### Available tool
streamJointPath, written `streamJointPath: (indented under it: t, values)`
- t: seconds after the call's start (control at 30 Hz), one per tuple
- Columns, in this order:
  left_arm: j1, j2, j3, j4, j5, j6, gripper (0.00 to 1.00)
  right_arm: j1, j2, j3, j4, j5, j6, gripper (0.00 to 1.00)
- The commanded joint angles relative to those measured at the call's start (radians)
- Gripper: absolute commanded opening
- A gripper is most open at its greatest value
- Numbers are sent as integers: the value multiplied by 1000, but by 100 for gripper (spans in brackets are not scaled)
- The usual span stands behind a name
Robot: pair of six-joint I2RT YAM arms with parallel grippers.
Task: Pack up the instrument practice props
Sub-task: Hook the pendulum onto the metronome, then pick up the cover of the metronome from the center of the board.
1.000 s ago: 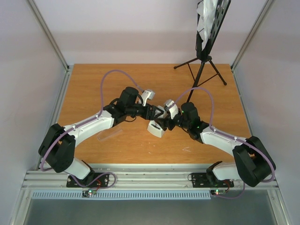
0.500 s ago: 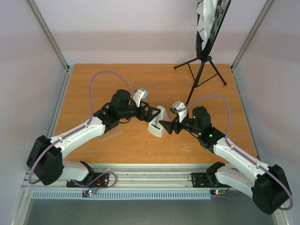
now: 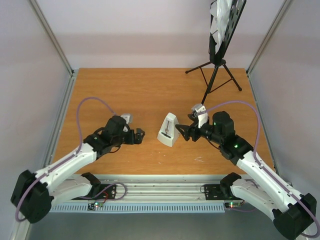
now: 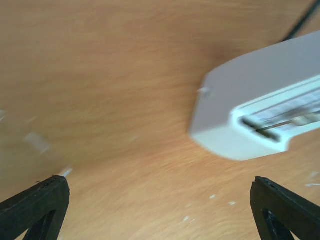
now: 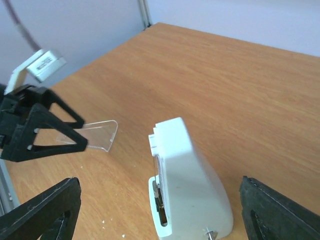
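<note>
Both left fingers (image 3: 138,134) and right fingers (image 3: 183,133) gape wide and empty, either side of the metronome (image 3: 168,130). Sheet-music pages (image 3: 220,19) on the music stand (image 3: 231,27) show only overhead; the clear cover (image 5: 97,134) shows plainly from the right wrist.

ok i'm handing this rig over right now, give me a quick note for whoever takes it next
Grippers: the left gripper is open and empty, left of the metronome. The right gripper is open and empty, close to its right side.
The metronome stands upright mid-table. Its clear cover is off, lying on the table by the left gripper.
The music stand is set up at the far right corner, with sheet music on its desk.
Done: nothing visibly packed.
Left: probably cover the metronome, collect the pages, fold the stand.
</note>
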Motion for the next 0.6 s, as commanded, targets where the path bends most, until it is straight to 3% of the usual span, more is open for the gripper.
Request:
streamJointPath:
  t: [0.0, 0.17, 0.37, 0.57]
  values:
    - [52, -151, -36, -241, -159, -137, 99, -4, -23, 19, -53, 68, 75, 87]
    - [184, -251, -57, -396, -204, -203, 99, -3, -67, 18, -114, 184, 106, 87]
    - [354, -171, -52, -503, -185, -258, 99, -3, -137, -23, -124, 259, 132, 88]
    - [376, -109, -61, -529, -258, -336, 84, -4, -166, -25, -141, 282, 140, 89]
